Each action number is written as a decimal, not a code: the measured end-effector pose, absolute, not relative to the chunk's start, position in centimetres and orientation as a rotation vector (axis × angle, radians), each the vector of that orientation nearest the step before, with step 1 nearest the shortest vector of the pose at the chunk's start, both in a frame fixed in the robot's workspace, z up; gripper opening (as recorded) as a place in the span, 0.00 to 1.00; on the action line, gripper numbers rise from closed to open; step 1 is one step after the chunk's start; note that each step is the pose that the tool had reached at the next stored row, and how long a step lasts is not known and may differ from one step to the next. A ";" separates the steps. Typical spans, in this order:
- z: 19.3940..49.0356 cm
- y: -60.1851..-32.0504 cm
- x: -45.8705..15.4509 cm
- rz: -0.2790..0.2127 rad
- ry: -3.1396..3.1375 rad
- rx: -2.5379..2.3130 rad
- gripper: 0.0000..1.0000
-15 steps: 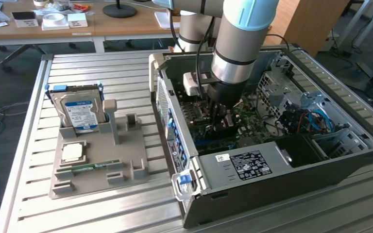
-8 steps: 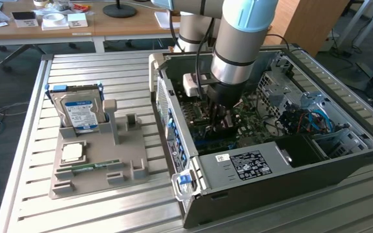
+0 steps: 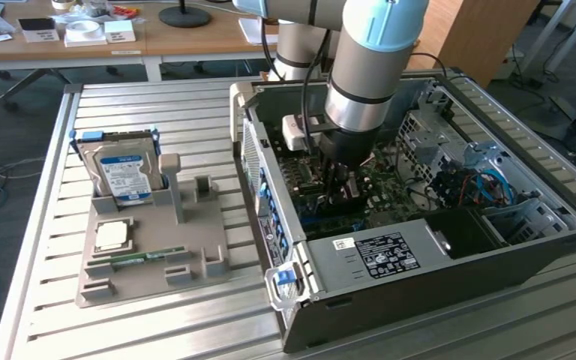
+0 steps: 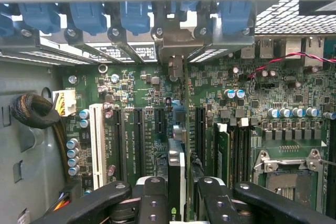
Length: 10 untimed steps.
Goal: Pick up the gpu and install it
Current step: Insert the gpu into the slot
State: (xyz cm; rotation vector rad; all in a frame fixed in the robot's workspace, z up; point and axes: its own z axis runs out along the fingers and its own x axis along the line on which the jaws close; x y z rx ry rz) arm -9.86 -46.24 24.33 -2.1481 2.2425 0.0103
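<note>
The gpu [image 4: 177, 182] stands on edge between the end effector's [image 4: 178, 195] two fingers [image 4: 153, 198], clamped there, low over the motherboard [image 4: 252, 103] inside the open computer case [image 3: 488, 266]. Its lower edge is hidden behind the fingers, so seating in a slot cannot be judged. In the exterior view the arm [image 3: 368, 67] hides the card. On the tabletop [image 3: 168, 97], a grey holder [image 3: 153, 259] carries a hard drive [image 3: 123, 176].
</note>
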 end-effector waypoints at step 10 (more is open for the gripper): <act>24.3 -46.2 -9.9 0.010 2.243 -2.148 0.26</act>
